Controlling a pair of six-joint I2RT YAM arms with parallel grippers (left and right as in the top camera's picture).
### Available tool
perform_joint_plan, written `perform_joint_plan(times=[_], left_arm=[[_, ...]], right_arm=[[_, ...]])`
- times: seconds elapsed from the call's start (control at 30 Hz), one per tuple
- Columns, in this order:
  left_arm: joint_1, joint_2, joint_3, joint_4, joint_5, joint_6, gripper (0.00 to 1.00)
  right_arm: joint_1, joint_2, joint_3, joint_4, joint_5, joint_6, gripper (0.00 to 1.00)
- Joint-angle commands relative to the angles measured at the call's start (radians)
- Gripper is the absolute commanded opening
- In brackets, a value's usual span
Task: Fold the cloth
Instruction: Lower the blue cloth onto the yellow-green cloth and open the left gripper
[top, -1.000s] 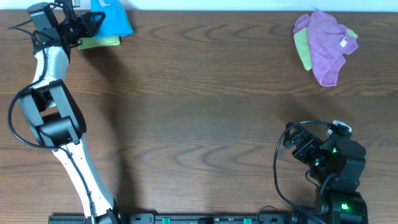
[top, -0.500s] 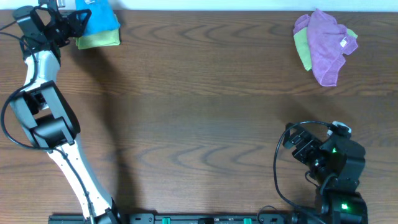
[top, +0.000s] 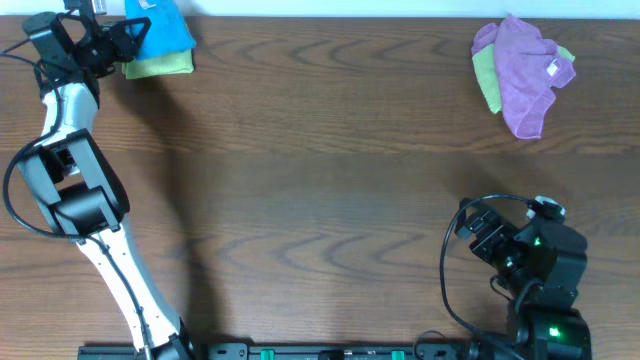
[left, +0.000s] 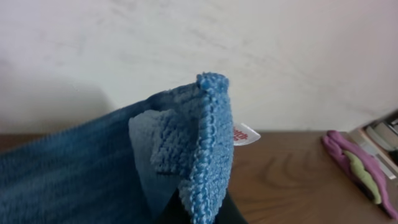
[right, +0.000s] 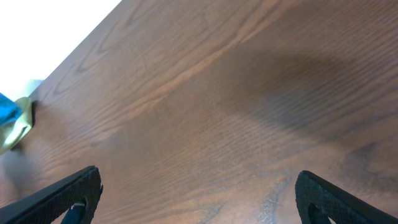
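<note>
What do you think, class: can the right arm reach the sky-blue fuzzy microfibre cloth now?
Probably not: the right gripper sits open near-right; the sky-blue fuzzy cloth is far-left, pinched by the left gripper.

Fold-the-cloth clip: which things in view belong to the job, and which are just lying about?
Part of the job:
blue cloth, far left corner
left gripper, jaws shut on the blue cloth

Lying about:
green cloth, at the blue cloth's near edge
purple cloth, far right
second green cloth, partly under the purple cloth
right gripper, jaws open, holding nothing
</note>
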Motion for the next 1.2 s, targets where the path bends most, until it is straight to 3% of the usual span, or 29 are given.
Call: perform_joint_plan(times=[0.0, 0.17, 0.43, 0.97, 1.17], left_arm=[[0.003, 0.013, 0.027, 0.055, 0.073, -0.065, 0.06], [0.003, 0.013, 0.027, 0.106, 0.096, -0.121, 0.06], [0.001, 0.014, 0.027, 0.032, 0.101, -0.1, 0.06], [-0.005, 0.026, 0.027, 0.033, 0.159, -0.101, 0.06], [-0.005, 0.09, 0.027, 0.087, 0.145, -0.17, 0.06]], right_arm=[[-0.008, 0.0, 0.007, -0.011, 0.002, 0.017, 0.99], [-0.008, 0.0, 0.007, -0.019, 0.003, 0.017, 0.99], [-0.008, 0.0, 0.007, -0.019, 0.005, 0.017, 0.99], [-0.008, 0.098, 0.007, -0.016, 0.006, 0.018, 0.99], [-0.008, 0.11, 0.007, -0.007, -0.006, 0.018, 0.99]])
